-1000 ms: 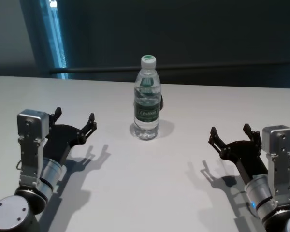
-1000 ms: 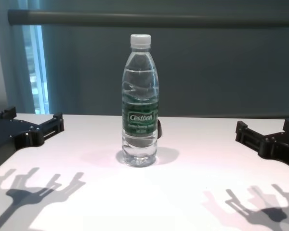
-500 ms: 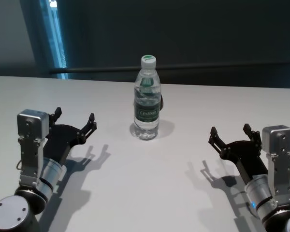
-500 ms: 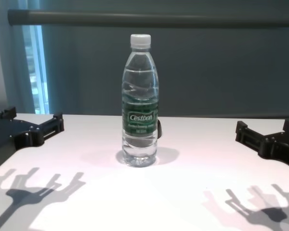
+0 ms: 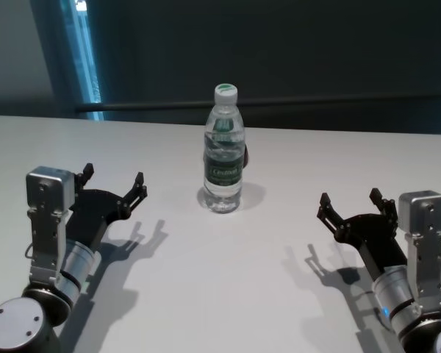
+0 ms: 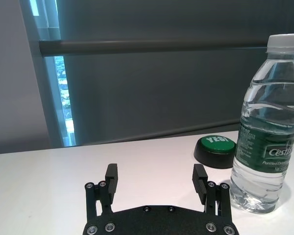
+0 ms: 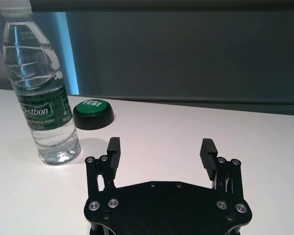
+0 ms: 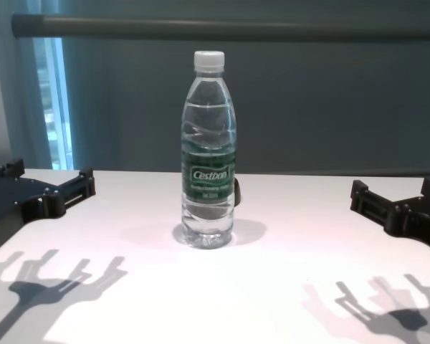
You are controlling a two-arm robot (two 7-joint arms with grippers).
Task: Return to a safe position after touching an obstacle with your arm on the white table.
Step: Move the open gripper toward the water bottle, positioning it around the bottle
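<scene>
1. Left hand (image 5: pixel 114 185): one. Fingers spread wide, holding nothing; poised over the left side of the white table (image 5: pixel 228 279), well apart from the bottle.
2. Obstacle (image 5: pixel 224 151): one clear plastic water bottle, white screw cap, green label band. Stands upright near the table's middle, between the two hands and farther back, touching neither. It looks nearly full, so likely fairly heavy for its build, yet tall on a narrow base: a sideways nudge high up could tip it. Walls are thin and smooth, probably slippery and giving under a squeeze. If it had to be held, the label band at mid-body looks the firmest place.
3. Green-topped button (image 6: pixel 214 151): one, low, round and dark-rimmed, just behind the bottle.
4. Right hand (image 5: pixel 350 204): one. Fingers likewise parted and empty, over the right side of the table, well apart from the bottle.
5. Judgement: both arms appear drawn clear of the obstacle.
</scene>
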